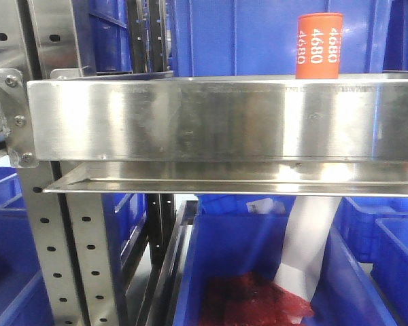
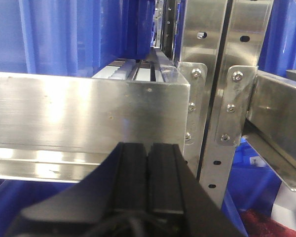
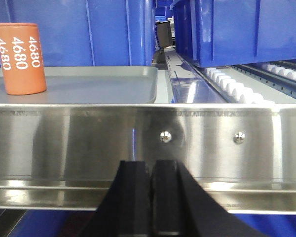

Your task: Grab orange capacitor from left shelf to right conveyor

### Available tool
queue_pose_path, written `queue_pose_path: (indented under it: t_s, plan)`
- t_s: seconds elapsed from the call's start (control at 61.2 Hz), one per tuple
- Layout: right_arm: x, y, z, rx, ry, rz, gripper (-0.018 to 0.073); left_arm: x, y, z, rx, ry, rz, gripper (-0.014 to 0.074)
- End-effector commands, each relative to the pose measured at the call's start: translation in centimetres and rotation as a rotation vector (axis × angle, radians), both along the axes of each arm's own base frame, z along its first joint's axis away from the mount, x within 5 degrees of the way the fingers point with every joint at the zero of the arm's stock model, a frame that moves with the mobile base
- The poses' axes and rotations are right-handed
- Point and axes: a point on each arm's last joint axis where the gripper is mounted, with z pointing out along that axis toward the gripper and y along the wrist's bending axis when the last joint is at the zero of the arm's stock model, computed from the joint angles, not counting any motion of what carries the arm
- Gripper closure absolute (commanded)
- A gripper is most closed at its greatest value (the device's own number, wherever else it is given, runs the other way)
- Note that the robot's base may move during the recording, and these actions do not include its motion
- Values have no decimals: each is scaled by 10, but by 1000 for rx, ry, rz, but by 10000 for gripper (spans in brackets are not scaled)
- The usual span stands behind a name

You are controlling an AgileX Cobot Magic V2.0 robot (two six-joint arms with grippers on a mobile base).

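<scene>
The orange capacitor point(image 1: 319, 45) stands upright on the left shelf point(image 1: 190, 122), behind its tall shiny front lip, towards the right end. In the right wrist view the orange capacitor point(image 3: 19, 58) is at the far left, on a flat grey tray point(image 3: 113, 84) above the lip point(image 3: 79, 143). My right gripper point(image 3: 150, 165) is shut and empty, low in front of that lip, to the right of the capacitor. My left gripper point(image 2: 148, 148) is shut and empty, facing a steel lip point(image 2: 64, 113) just left of the perforated uprights point(image 2: 222, 74). The right conveyor is partly in view.
Blue plastic bins point(image 1: 258, 34) stand behind the shelf, and more point(image 1: 245, 272) sit below it, one holding red material point(image 1: 258, 302). White rollers point(image 3: 232, 86) run back to the right of the grey tray. A bolted perforated upright point(image 1: 54, 238) carries the shelf's left end.
</scene>
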Motion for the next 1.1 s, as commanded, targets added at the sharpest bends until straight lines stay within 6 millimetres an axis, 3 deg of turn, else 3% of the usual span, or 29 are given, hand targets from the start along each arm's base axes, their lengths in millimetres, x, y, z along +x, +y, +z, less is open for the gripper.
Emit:
queue_pose_path:
  t_s: [0.0, 0.801, 0.948, 1.079]
  plan:
    - [-2, 0, 11, -6, -109, -6, 505, -1, 0, 10, -12, -102, 1, 723]
    - [-2, -1, 12, -6, -124, -7, 505, -1, 0, 10, -12, -102, 1, 723]
    - [-2, -1, 18, -9, -187, -11, 505, -1, 0, 10, -12, -102, 1, 723]
    - [-7, -1, 39, -11, -273, -12, 505, -1, 0, 10, -12, -102, 1, 723]
